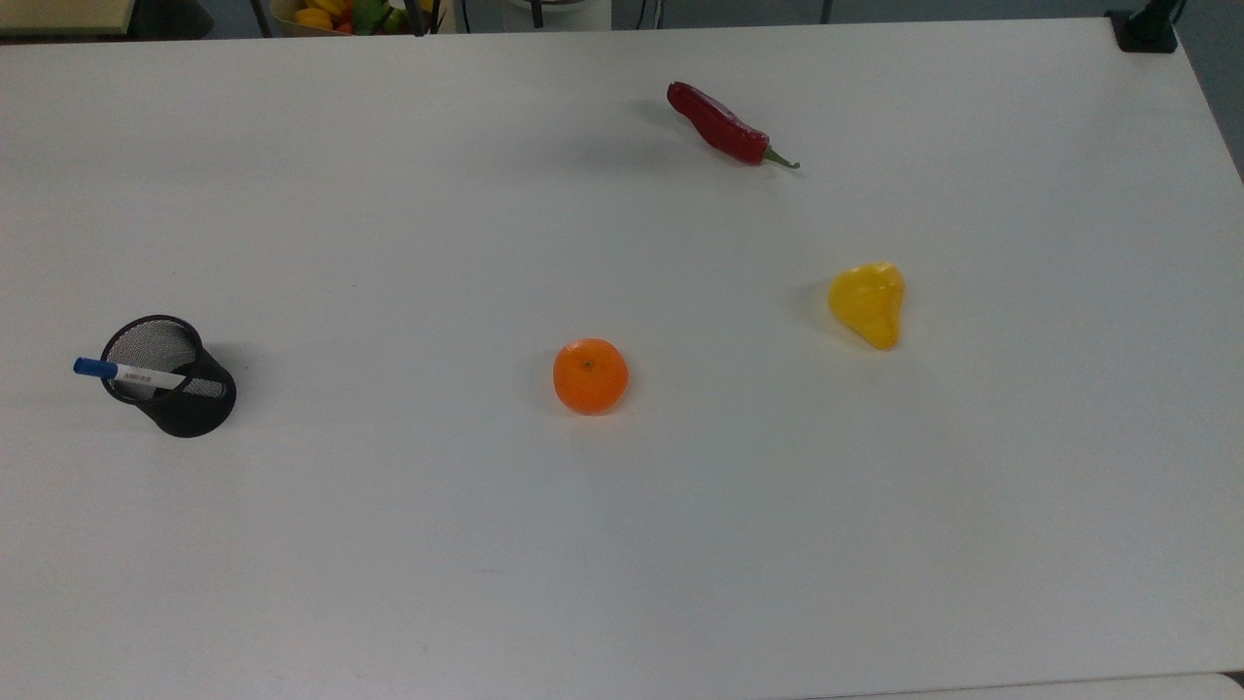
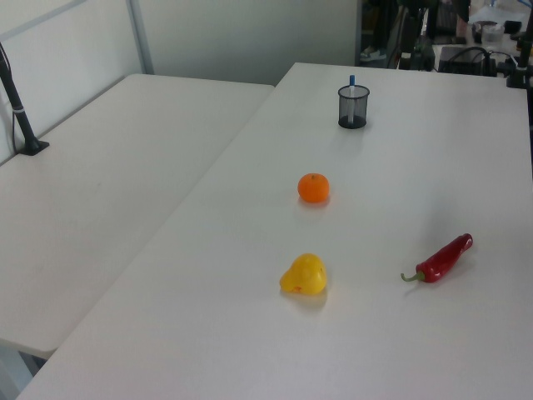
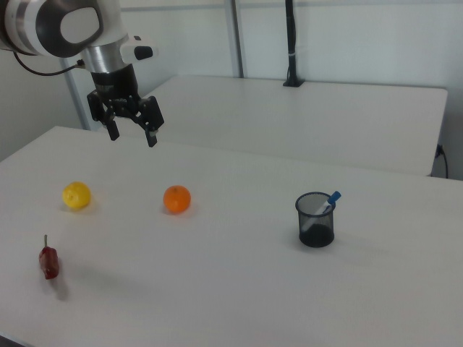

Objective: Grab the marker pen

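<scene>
**Marker pen – handling notes, pre-grasp**

Marker pen stands tilted in black mesh cup, near the top view's left edge. Blue cap end sticks out over the rim; white barrel w/ small label leans on the rim; lower part is inside the cup. In the right view the cap pokes up at the cup's right side.

Gripper hangs high above table, by the table edge on the chili's side, well apart from the cup. Fingers spread apart, nothing between them.

Judgement: pen is light, stiff, smooth plastic, prob. slippery if pinched at the rounded cap tip. Best hold approx. on exposed barrel/cap just above the rim, jaws across the thin axis. Lift along the pen's lean. Cup looks light too, so dragging sideways could tip it.

Also on table, not in the way: chili, yellow fruit.
</scene>
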